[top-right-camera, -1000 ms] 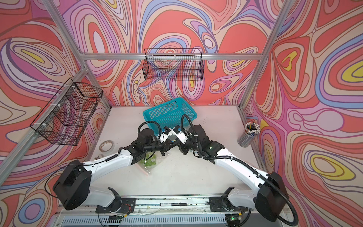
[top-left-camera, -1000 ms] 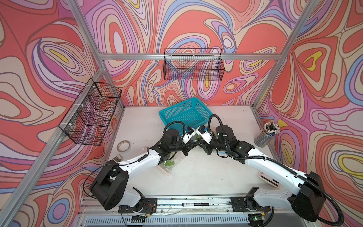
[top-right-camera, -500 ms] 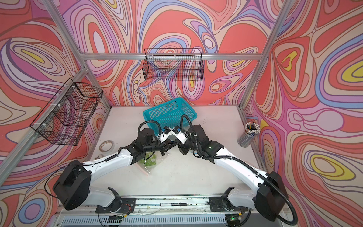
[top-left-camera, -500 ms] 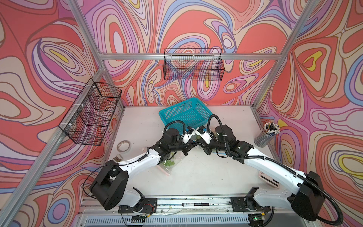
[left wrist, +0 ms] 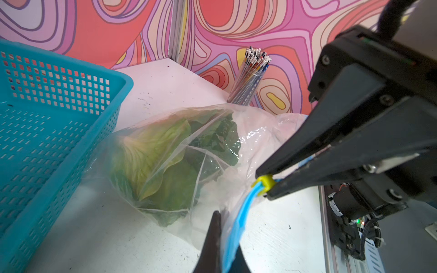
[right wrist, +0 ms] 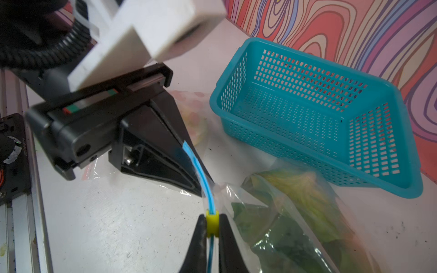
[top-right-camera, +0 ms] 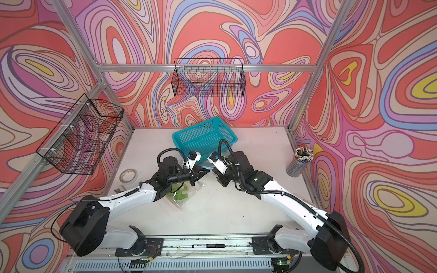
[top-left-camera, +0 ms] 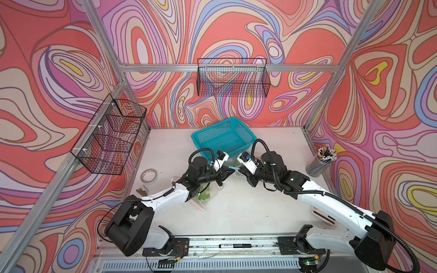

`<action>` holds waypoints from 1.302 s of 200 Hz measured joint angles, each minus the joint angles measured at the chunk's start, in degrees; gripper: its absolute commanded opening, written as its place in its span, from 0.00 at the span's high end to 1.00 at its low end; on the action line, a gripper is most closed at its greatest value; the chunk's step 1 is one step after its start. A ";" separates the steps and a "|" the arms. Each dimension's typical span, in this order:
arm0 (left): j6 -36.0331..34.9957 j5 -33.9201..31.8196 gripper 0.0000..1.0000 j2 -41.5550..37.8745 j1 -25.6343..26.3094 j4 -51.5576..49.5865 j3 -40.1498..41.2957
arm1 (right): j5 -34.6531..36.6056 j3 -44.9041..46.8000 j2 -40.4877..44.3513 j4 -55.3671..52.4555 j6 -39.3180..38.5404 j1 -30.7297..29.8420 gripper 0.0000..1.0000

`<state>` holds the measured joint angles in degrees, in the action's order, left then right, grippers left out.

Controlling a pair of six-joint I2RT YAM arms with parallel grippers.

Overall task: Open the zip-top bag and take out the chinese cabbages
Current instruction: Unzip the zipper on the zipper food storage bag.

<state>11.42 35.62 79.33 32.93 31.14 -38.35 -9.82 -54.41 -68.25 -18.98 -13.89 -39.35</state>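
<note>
The clear zip-top bag (top-left-camera: 208,195) lies on the white table between both arms, its mouth lifted. Its blue zip strip (right wrist: 201,175) runs from my left gripper to a yellow slider (right wrist: 212,223). My left gripper (left wrist: 227,236) is shut on the zip strip's end; it also shows in both top views (top-left-camera: 230,170) (top-right-camera: 205,170). My right gripper (right wrist: 212,219) is shut on the yellow slider, tip to tip with the left (top-left-camera: 240,170). The chinese cabbages (left wrist: 160,160) are green leafy heads inside the bag, seen through the plastic (right wrist: 295,212).
A teal plastic basket (top-left-camera: 223,137) stands just behind the grippers, close to the bag. A cup of pens (top-left-camera: 321,160) is at the right edge and a tape roll (top-left-camera: 149,176) at the left. Black wire baskets hang on the back wall (top-left-camera: 233,78) and left wall (top-left-camera: 111,134).
My right gripper's jaws have closed onto the yellow slider. My left gripper has drawn back a little to the left, and the bag is still in the same place.
</note>
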 measured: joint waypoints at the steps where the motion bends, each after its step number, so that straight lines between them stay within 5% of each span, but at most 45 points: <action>1: 0.04 0.04 1.00 0.00 -0.04 0.09 0.07 | 0.04 0.00 0.02 -0.07 0.00 0.00 0.99; 71: 2.75 2.03 1.00 -1.55 -1.99 2.82 2.47 | 3.32 0.76 3.96 -4.26 -0.39 0.00 1.00; 120: 3.74 3.19 0.52 -1.53 -2.89 2.73 2.27 | 2.93 0.76 2.23 -4.42 -0.42 0.35 1.00; 161: 2.71 4.57 0.51 -0.59 -2.93 1.20 -0.44 | 2.91 0.76 2.03 -4.61 -0.39 0.37 1.00; 204: 2.12 6.75 0.62 3.02 -2.62 0.76 -2.89 | 2.91 0.76 2.03 -4.17 -0.39 0.37 1.00; 260: 2.16 8.33 0.58 4.02 -2.54 0.79 -2.89 | 3.06 0.76 2.21 -4.09 -0.39 0.37 1.00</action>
<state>13.58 43.94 83.35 30.39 31.92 -41.23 -6.76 -53.65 -66.04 -23.07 -14.28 -38.98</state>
